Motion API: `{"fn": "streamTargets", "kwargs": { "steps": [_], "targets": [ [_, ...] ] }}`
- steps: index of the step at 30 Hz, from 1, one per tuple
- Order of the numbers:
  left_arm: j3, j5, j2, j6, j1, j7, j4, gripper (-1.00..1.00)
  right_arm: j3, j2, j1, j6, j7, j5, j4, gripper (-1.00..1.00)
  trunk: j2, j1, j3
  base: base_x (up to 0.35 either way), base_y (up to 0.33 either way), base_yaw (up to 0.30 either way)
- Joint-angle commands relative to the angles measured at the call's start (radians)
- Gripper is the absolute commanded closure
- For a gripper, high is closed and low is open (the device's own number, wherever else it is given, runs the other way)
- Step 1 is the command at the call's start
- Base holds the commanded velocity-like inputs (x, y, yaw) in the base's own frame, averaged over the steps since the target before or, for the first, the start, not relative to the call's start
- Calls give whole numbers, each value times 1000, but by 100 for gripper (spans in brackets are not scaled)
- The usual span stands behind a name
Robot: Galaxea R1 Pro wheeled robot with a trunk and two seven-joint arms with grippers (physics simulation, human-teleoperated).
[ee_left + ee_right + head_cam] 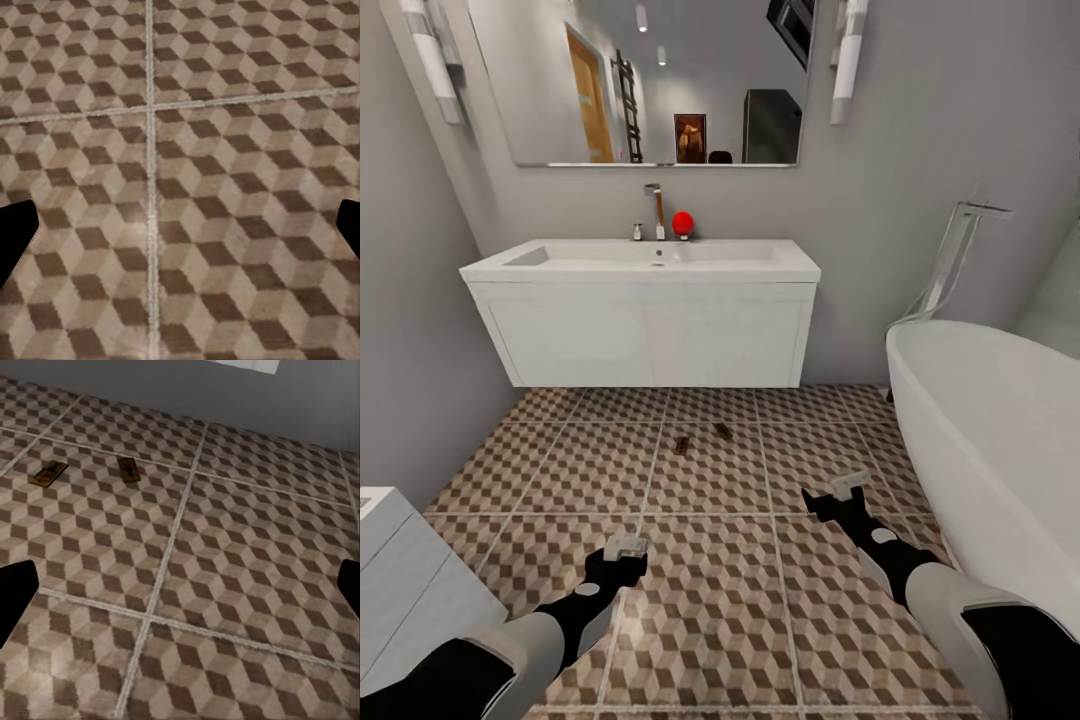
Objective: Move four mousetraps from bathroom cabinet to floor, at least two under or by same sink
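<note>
Two small brown mousetraps lie flat on the cube-patterned bathroom floor [710, 600] in front of the white wall-hung sink [645, 262]: one [682, 444] and, a little to its right and farther back, the other [723, 431]. The right wrist view shows the same pair, one [46, 474] beside the other [129, 469], well ahead of the fingers. My left gripper [624, 552] hangs low over bare tiles, open and empty, its dark fingertips [15, 232] at the edges of the left wrist view. My right gripper [840, 492] is open and empty too, nearer the tub. The cabinet is in view.
A white bathtub [1000, 450] with a tall chrome tap [960, 250] fills the right side. A white unit [400, 590] stands at the near left. On the sink are a tap [656, 210] and a red round object [682, 223], under a mirror [650, 80].
</note>
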Motion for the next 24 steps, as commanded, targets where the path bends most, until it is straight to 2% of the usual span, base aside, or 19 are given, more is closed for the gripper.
{"fn": "streamTargets", "kwargs": {
  "steps": [1,4,9,15,24],
  "targets": [
    [-9,7,-1,-21,-1,2,11,-100,4,0,0,-7,-5,5,2,-100,7,-4,4,0,0,0],
    [-9,7,-1,-89,2,3,28,-100,4,0,5,-17,-18,5,12,-100,28,-16,18,0,0,0],
    [-9,7,-1,-159,11,4,37,-100,4,1,10,-24,-27,5,23,-100,63,-35,42,0,0,0],
    [-9,7,-1,-182,22,4,40,-100,4,1,24,-28,-30,5,27,-100,105,-58,70,0,0,0],
    [-8,8,3,-214,71,3,41,-100,3,1,60,-32,-32,5,28,-100,168,-92,113,0,0,0]
  ]
}}
